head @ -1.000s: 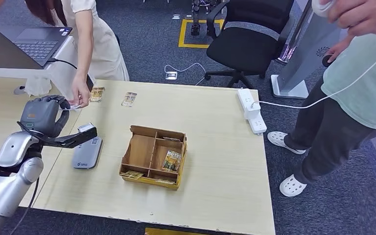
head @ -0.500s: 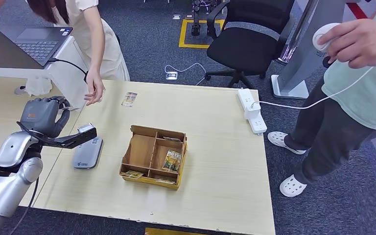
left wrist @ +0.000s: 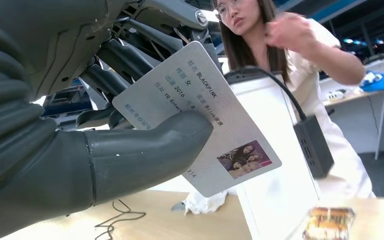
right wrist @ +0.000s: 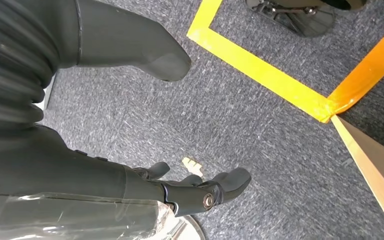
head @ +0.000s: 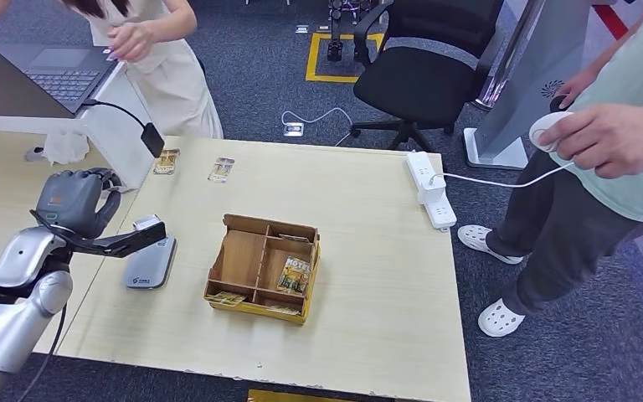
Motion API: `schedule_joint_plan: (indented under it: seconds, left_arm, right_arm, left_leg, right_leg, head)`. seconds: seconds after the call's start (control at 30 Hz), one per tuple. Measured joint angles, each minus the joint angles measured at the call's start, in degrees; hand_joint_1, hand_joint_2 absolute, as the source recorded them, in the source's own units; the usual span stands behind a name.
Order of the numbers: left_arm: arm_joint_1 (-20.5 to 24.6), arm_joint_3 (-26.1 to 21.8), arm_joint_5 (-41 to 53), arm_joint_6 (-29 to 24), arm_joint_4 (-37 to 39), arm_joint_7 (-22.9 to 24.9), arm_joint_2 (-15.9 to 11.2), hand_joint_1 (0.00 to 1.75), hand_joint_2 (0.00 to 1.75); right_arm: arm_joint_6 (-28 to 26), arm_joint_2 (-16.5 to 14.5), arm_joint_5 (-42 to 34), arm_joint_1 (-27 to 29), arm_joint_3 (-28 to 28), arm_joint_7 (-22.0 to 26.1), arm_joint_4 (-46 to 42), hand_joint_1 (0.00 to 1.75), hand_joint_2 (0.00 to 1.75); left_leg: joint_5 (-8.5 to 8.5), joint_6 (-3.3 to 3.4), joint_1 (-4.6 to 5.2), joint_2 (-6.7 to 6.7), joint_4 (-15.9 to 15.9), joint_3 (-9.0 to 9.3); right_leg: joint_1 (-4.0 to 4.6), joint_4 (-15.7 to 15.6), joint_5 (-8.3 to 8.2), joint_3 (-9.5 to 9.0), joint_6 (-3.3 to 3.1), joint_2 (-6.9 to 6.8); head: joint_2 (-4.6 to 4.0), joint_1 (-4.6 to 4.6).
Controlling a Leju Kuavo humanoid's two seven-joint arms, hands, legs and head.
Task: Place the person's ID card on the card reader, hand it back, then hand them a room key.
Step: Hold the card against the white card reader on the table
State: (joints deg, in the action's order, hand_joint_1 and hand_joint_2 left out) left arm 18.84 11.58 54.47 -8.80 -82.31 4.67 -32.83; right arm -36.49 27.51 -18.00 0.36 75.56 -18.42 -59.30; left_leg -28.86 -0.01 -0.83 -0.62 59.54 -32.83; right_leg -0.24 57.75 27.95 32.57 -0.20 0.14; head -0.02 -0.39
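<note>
My left hand (head: 75, 201) hovers over the table's left edge, just beyond the grey card reader (head: 149, 264) lying flat on the table. In the left wrist view the thumb and fingers of that hand (left wrist: 130, 155) pinch a white ID card (left wrist: 215, 100) with printed text and a small photo. The person (head: 155, 50) in a cream dress stands beyond the table's far left corner, one hand raised to chest height. A wooden divided box (head: 264, 268) in mid-table holds several room key cards (head: 295, 275). My right hand (right wrist: 105, 175) hangs over the carpet, fingers apart and holding nothing.
Two small cards (head: 166, 161) (head: 221, 170) lie near the table's far edge. A white power strip (head: 431, 188) sits at the far right corner. A second person (head: 619, 151) stands to the right holding a white controller. A laptop (head: 67, 71) and a black chair (head: 423, 59) stand beyond.
The person's hand, which was at my left hand's fingers, has let go of the card and drawn back up to chest height. My left hand keeps the card and has barely moved.
</note>
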Motion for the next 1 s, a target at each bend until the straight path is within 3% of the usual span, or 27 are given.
schedule_joint_plan:
  seconds: [0.13, 0.33, 0.77, 1.0]
  left_arm:
    - [-3.4, 0.0, 0.3, 3.7, 0.0, -0.6, 0.1, 1.75, 1.75]
    - [-8.6, 0.0, 1.0, 3.9, 0.0, -0.7, 0.7, 1.75, 1.75]
    - [-10.2, 0.0, 1.9, 4.5, 0.0, -0.4, 0.7, 1.75, 1.75]
    - [-13.4, -0.9, 4.9, 5.0, 0.3, 0.8, 1.3, 1.75, 1.75]
  right_arm:
    - [0.6, -0.1, 1.5, 0.6, -1.5, -1.2, -0.4, 0.0, 1.75]
    - [1.4, -0.1, 4.1, 1.9, -4.2, -2.8, -1.6, 0.0, 1.75]
    - [2.0, -0.1, 5.3, 2.8, -6.3, -3.1, -2.2, 0.0, 1.75]
    - [4.5, -0.5, 9.1, 4.2, -9.5, -4.5, -2.7, 0.0, 1.75]
  left_leg:
    - [-0.01, 0.0, 0.0, -0.07, 0.0, 0.02]
    - [-0.01, -0.01, -0.01, -0.02, 0.0, -0.01]
    - [0.0, -0.02, -0.01, -0.01, 0.0, 0.0]
    - [-0.01, -0.02, -0.01, 0.01, 0.0, 0.0]
  right_leg:
    - [0.0, 0.0, 0.01, 0.01, 0.0, 0.06]
    - [0.0, 0.0, 0.05, 0.02, -0.01, 0.02]
    - [0.0, 0.0, 0.03, 0.0, -0.02, 0.01]
    - [0.0, 0.0, 0.05, 0.01, -0.02, -0.01]
  head:
    - [0.0, -0.02]
    - [0.0, 0.0]
    - [0.0, -0.02]
    - [0.0, -0.03]
